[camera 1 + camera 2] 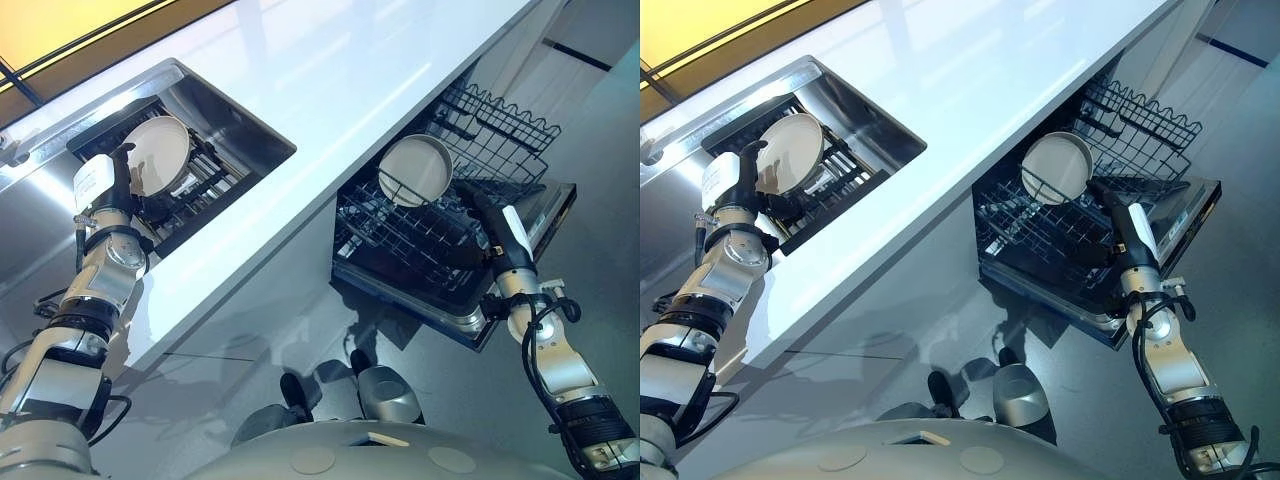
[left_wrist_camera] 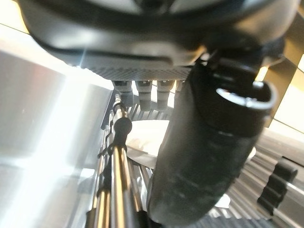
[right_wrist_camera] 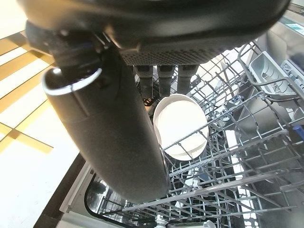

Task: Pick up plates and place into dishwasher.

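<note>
A white plate lies nearly flat in the dark rack inside the steel sink. My left hand is at the plate's left rim, with fingers behind it and the thumb on its face; the plate shows past the thumb in the left wrist view. A second white plate stands upright in the dishwasher's lower rack. My right hand hovers just right of this plate, open and apart from it, fingers straight. That plate also sits among the tines in the right wrist view.
A white countertop runs between the sink and the open dishwasher. The upper wire rack is pulled out behind the lower one. The dishwasher door lies open below my right hand. Grey floor surrounds it.
</note>
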`<state>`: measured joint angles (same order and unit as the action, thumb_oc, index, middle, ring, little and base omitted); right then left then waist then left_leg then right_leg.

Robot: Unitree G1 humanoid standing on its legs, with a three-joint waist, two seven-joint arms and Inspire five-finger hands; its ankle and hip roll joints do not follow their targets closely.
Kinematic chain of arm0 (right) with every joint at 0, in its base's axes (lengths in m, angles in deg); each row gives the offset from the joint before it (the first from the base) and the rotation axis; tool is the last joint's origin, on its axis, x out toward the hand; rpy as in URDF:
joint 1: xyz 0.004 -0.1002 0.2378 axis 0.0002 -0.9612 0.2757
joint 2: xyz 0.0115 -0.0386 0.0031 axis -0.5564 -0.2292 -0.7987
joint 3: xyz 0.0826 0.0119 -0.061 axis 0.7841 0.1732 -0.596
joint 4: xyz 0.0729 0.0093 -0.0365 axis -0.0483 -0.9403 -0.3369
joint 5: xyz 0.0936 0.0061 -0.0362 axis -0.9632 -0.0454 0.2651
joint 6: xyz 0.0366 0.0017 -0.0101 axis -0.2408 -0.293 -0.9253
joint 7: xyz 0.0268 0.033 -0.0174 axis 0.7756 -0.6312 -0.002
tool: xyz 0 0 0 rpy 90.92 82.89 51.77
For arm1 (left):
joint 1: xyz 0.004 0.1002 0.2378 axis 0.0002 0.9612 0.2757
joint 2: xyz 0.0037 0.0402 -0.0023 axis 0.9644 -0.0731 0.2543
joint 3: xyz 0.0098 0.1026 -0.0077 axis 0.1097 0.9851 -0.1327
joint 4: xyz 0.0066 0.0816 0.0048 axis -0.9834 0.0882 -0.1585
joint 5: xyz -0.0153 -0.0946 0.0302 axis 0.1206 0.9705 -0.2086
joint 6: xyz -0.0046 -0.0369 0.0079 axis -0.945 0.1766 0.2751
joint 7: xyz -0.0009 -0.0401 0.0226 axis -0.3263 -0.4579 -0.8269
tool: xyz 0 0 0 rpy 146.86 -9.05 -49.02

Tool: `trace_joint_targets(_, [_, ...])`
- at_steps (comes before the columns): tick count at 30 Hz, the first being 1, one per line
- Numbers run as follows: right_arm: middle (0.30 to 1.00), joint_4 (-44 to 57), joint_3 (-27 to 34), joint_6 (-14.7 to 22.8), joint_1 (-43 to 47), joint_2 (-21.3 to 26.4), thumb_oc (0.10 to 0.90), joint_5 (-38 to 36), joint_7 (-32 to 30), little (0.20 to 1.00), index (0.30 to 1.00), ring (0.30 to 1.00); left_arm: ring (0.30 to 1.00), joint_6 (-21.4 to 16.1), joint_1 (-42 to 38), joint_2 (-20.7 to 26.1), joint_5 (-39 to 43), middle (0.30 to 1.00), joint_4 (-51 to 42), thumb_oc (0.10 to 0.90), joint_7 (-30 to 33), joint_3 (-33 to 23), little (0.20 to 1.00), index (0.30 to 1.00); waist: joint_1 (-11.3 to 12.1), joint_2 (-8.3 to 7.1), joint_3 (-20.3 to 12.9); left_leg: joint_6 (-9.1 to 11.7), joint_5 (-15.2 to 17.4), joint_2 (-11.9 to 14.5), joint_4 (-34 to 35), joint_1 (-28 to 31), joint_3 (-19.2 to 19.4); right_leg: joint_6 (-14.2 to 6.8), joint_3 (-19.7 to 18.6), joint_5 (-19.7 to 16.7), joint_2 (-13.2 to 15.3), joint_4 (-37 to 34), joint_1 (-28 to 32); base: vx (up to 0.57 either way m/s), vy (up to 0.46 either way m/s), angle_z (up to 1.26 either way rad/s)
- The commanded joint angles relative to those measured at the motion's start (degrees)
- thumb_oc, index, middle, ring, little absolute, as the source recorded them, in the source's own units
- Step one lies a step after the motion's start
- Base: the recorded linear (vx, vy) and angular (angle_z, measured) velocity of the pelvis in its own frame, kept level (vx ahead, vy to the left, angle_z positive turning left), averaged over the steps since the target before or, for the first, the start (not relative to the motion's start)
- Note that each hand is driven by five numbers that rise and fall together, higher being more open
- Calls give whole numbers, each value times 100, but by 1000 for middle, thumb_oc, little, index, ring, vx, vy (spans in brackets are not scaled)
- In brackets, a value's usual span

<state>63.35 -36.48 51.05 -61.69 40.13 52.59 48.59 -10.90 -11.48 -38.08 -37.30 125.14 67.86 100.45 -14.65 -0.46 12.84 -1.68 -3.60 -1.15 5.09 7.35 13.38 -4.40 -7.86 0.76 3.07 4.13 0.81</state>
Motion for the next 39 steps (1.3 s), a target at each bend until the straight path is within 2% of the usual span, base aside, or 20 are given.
trace_joint_targets(1, [900, 432, 105, 616, 385, 231, 800, -124, -70, 900, 900, 900, 900, 30, -654, 61, -651, 900, 412, 800, 557, 257, 900, 900, -129, 2, -241, -348, 846, -194, -511, -131, -192, -153, 25, -56, -366, 634, -609, 51, -12, -11])
trace_joint_targets(8, [900, 352, -34, 775, 352, 202, 800, -170, -41, 900, 900, 900, 900, 182, -832, -97, -906, 900, 664, 800, 1647, 407, 900, 900, -196, -61, -218, -350, 859, -190, -526, -166, -185, -128, -24, -48, -395, 605, -638, 36, -17, -5])
trace_joint_targets(13, [900, 394, -165, 790, 362, 207, 800, -241, -49, 900, 900, 900, 900, 157, -946, -138, -816, 900, 962, 800, 2105, 399, 900, 900, -227, -125, -231, -345, 867, -175, -547, -198, -168, -117, -62, -46, -416, 567, -658, 27, -29, -6])
trace_joint_targets(14, [900, 390, -176, 816, 349, 208, 800, -250, -49, 900, 900, 900, 691, 91, -955, -139, -816, 691, 1021, 556, 2162, 377, 656, 691, -233, -136, -231, -342, 870, -170, -553, -204, -167, -116, -63, -40, -418, 563, -661, 21, -37, -8])
trace_joint_targets(15, [900, 391, -185, 846, 322, 196, 800, -254, -50, 900, 900, 900, 573, 47, -975, -125, -737, 573, 1053, 418, 2224, 371, 518, 573, -249, -155, -231, -339, 873, -165, -562, -214, -160, -118, -77, -48, -426, 561, -671, 15, -34, -11])
trace_joint_targets(16, [900, 407, -186, 833, 313, 190, 800, -263, -49, 900, 900, 900, 516, 31, -979, -125, -732, 516, 1050, 353, 2244, 365, 453, 516, -251, -162, -231, -337, 873, -162, -567, -216, -155, -117, -78, -49, -429, 559, -672, 19, -37, -13])
trace_joint_targets(17, [900, 404, -201, 839, 295, 177, 800, -252, -57, 900, 900, 900, 300, 44, -978, -136, -813, 300, 1048, 100, 2226, 345, 200, 300, -254, -164, -233, -335, 875, -157, -572, -216, -151, -115, -81, -43, -435, 557, -671, 16, -26, -12])
trace_joint_targets(25, [900, 437, -158, 842, 227, 171, 800, -255, -10, 900, 900, 900, 300, 52, -984, 26, -994, 300, 920, 100, 1972, 434, 200, 300, -252, -120, -245, -300, 865, -130, -588, -195, -159, -86, -56, -9, -447, 464, -589, 3, -5, -2])
trace_joint_targets(27, [900, 448, -168, 841, 226, 157, 800, -235, -11, 900, 900, 900, 415, 31, -995, 62, -1011, 415, 876, 235, 1939, 453, 335, 415, -246, -95, -246, -293, 863, -126, -578, -178, -170, -79, -42, 7, -447, 453, -563, 0, 0, 0])
trace_joint_targets(28, [900, 459, -176, 835, 232, 154, 800, -225, -11, 900, 900, 900, 415, 46, -1002, 88, -1024, 415, 827, 235, 1893, 486, 335, 415, -236, -77, -253, -291, 862, -125, -571, -171, -180, -72, -33, 20, -447, 440, -544, 0, 0, 0])
trace_joint_targets(30, [900, 469, -193, 842, 238, 155, 800, -236, -18, 900, 900, 900, 300, 18, -982, 93, -1034, 300, 775, 100, 1898, 498, 200, 300, -223, -55, -267, -278, 857, -123, -569, -166, -192, -64, -19, 34, -446, 428, -520, 0, 0, 0])
trace_joint_targets(35, [900, 441, -257, 811, 298, 137, 800, -230, -79, 900, 900, 900, 300, -97, -961, 81, -920, 300, 701, 100, 1903, 497, 200, 300, -181, -20, -319, -255, 844, -125, -537, -136, -240, -50, 8, 51, -449, 383, -449, 0, 0, 0])
trace_joint_targets(39, [900, 458, -257, 809, 258, 118, 800, -236, -82, 900, 900, 900, 300, -345, -890, 53, -672, 300, 649, 100, 1958, 367, 200, 300, -177, 2, -368, -240, 828, -125, -478, -88, -269, -45, 14, 61, -461, 343, -401, 0, 0, 0])
